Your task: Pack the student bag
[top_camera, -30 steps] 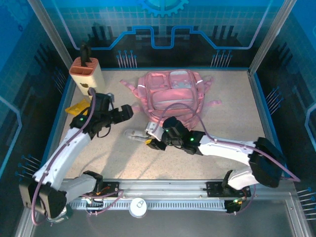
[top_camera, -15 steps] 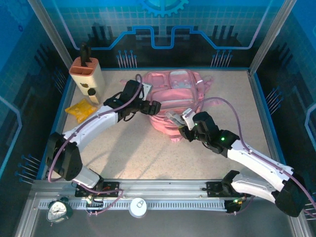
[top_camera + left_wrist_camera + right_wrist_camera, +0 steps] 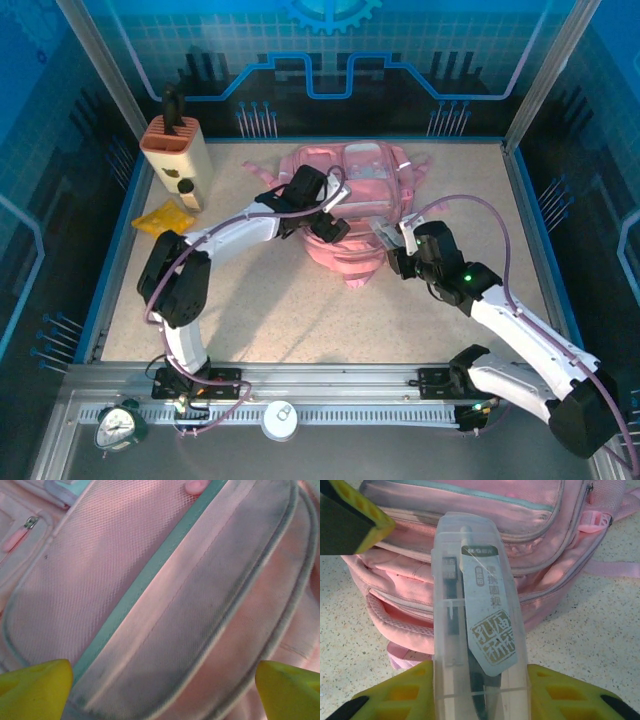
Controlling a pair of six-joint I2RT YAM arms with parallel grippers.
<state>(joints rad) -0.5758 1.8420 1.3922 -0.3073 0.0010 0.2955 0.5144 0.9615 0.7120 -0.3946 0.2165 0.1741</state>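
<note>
— Why do we hold the clear case (image 3: 477, 610) pointing lengthwise at the student bag (image 3: 350, 200)?
— We judge it is meant to slide in end-first. Our right gripper (image 3: 479, 695) is clamped on the case's near end, just off the bag's near-right edge. The bag lies flat on the table (image 3: 300, 310), pockets up.
— And our left gripper (image 3: 162, 695)?
— Its jaws stand wide apart over the bag's front pocket, gripping nothing. It is probably there to lift a flap.
— Any writing?
— The case's grey label seems to read "M&G" on top, with large Chinese characters below. We cannot read the small print.
</note>
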